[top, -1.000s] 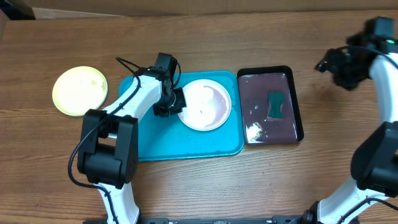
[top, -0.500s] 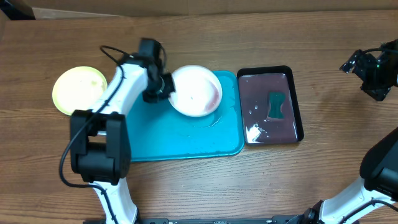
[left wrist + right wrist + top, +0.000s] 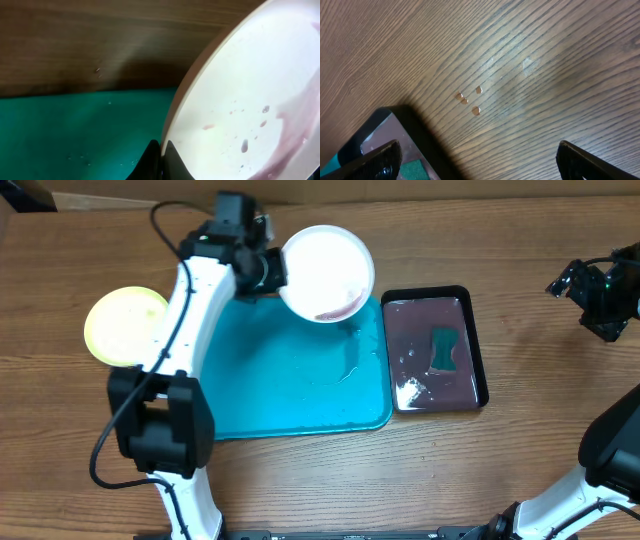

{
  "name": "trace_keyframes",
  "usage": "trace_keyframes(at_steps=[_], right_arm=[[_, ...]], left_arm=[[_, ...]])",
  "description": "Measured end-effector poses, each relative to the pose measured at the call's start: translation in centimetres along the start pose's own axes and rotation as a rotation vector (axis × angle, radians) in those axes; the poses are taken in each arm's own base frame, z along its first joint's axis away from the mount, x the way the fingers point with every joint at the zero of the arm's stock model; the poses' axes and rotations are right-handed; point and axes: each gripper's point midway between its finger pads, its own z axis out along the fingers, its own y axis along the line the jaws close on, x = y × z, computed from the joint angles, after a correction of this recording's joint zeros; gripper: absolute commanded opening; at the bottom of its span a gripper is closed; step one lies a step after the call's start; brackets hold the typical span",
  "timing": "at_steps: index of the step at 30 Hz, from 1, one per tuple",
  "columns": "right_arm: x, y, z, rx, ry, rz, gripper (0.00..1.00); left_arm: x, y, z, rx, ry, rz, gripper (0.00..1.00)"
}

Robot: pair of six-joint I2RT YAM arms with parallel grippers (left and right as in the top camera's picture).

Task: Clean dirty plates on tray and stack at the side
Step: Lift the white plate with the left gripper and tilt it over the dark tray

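Observation:
My left gripper (image 3: 270,272) is shut on the left rim of the white plate (image 3: 327,273) and holds it tilted in the air over the far edge of the turquoise tray (image 3: 290,380). The plate carries a pinkish wet film and drops, seen in the left wrist view (image 3: 250,110), where the fingers (image 3: 161,159) pinch its rim above the tray (image 3: 75,135). The yellow-green plate (image 3: 127,326) lies on the table left of the tray. The mint-blue plate is not in view. My right gripper (image 3: 598,292) is open and empty, up at the far right.
A black tray (image 3: 436,350) with dark liquid and a teal sponge (image 3: 444,348) sits right of the turquoise tray; its corner shows in the right wrist view (image 3: 375,140). Small liquid drops (image 3: 469,100) lie on the wood table. Wet streaks lie on the turquoise tray.
My left gripper has lifted the white plate off the turquoise tray and carried it toward the far edge, tilting it. The right arm drew back to the right, then held still.

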Motion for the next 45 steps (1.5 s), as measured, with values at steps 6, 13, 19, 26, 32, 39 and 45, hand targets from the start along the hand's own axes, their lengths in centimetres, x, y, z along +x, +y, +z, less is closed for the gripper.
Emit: trace_keyframes(at_steps=[6, 13, 19, 26, 32, 39, 45], right_arm=[[0.0, 0.0, 0.0, 0.000, 0.000, 0.000, 1.00], [0.0, 0.0, 0.0, 0.000, 0.000, 0.000, 1.00], [0.0, 0.0, 0.0, 0.000, 0.000, 0.000, 1.00], [0.0, 0.0, 0.0, 0.000, 0.000, 0.000, 1.00], [0.0, 0.0, 0.0, 0.000, 0.000, 0.001, 1.00], [0.0, 0.0, 0.0, 0.000, 0.000, 0.000, 1.00], [0.0, 0.0, 0.0, 0.000, 0.000, 0.000, 1.00]], left_arm=[[-0.6, -6.5, -1.2, -0.054, -0.095, 0.154, 0.04], [-1.0, -13.7, -4.5, -0.213, -0.296, 0.341, 0.04], [-0.6, -18.4, -8.2, -0.453, -0.526, 0.534, 0.04], [1.1, -24.3, -13.3, -0.664, -0.752, 0.714, 0.04], [2.4, -26.2, -15.3, -0.760, -0.793, 0.812, 0.04], [2.2, -25.7, -15.9, -0.834, -0.779, 0.857, 0.04], [2.1, -25.8, -16.0, -0.838, -0.781, 0.861, 0.04]])
